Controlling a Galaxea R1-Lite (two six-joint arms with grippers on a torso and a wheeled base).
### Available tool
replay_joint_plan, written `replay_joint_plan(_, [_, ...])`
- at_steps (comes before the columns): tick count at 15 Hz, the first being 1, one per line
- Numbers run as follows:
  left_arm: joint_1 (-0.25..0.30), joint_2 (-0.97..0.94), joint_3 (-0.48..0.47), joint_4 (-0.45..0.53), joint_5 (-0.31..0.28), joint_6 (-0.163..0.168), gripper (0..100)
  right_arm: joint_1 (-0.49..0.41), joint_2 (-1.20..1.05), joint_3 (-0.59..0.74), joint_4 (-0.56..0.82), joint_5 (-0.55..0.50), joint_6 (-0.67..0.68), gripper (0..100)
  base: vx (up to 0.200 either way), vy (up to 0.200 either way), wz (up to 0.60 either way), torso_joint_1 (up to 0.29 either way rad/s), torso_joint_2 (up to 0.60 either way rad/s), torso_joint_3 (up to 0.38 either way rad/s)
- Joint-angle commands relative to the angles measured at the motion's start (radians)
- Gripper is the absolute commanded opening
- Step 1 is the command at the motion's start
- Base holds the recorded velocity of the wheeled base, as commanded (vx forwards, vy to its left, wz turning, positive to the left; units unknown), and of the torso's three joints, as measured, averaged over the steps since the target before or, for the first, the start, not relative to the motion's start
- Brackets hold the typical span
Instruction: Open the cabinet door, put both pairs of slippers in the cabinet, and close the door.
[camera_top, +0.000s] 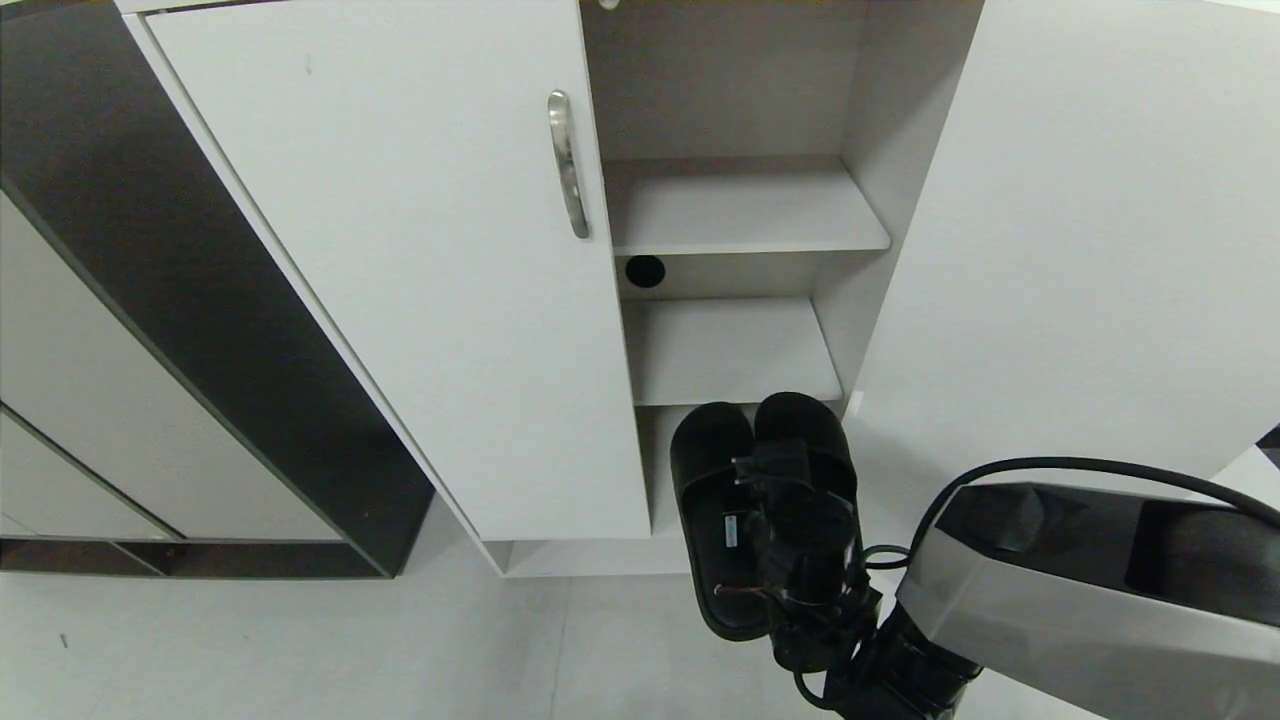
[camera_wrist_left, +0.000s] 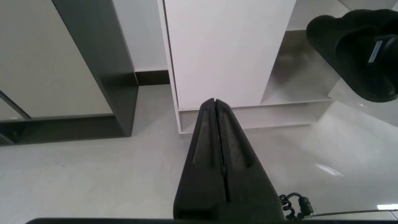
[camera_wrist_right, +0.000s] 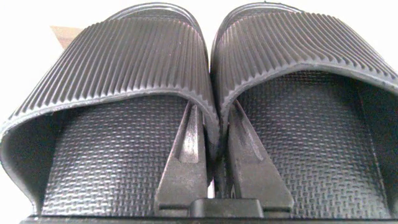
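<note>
My right end effector (camera_wrist_right: 214, 115) clamps the black slippers (camera_top: 715, 480) by their touching inner walls, at 6 o'clock of the open cabinet (camera_top: 740, 210) shelves. My left end effector (camera_wrist_left: 214, 109) is closed, above the floor (camera_wrist_left: 93, 174).

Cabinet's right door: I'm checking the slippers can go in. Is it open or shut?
Open. The right door is swung out, baring the shelves; the left door is shut.

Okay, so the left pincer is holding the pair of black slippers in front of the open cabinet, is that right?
No, the right pincer is holding the pair of black slippers in front of the open cabinet; the right wrist view shows its fingers clamped on their touching inner walls. The left pincer is shut on nothing.
</note>
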Motion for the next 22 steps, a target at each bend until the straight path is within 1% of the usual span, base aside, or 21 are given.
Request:
replay_joint_plan(1, [0.000, 0.002, 0.000, 0.000, 0.000, 0.000, 0, -0.002, 0.004, -0.002, 0.001, 0.000, 0.001, 0, 0.000, 0.000, 0.00, 0.000, 0.00, 0.000])
replay_joint_plan(2, [0.000, 0.002, 0.000, 0.001, 0.000, 0.000, 0, -0.003, 0.004, -0.002, 0.001, 0.002, 0.004, 0, 0.000, 0.000, 0.00, 0.000, 0.00, 0.000])
replay_joint_plan(15, [0.000, 0.000, 0.000, 0.000, 0.000, 0.000, 0, -0.008, -0.004, -0.013, 0.015, 0.002, 0.013, 0, 0.200, 0.000, 0.00, 0.003, 0.00, 0.001])
replay_joint_plan(18, [0.000, 0.002, 0.000, 0.000, 0.000, 0.000, 0, -0.010, -0.001, -0.042, 0.038, 0.000, 0.012, 0, 0.000, 0.000, 0.00, 0.000, 0.00, 0.000])
replay_joint_plan(22, [0.000, 0.002, 0.000, 0.000, 0.000, 0.000, 0, -0.027, 0.004, -0.142, 0.144, 0.002, 0.061, 0, 0.000, 0.000, 0.00, 0.000, 0.00, 0.000])
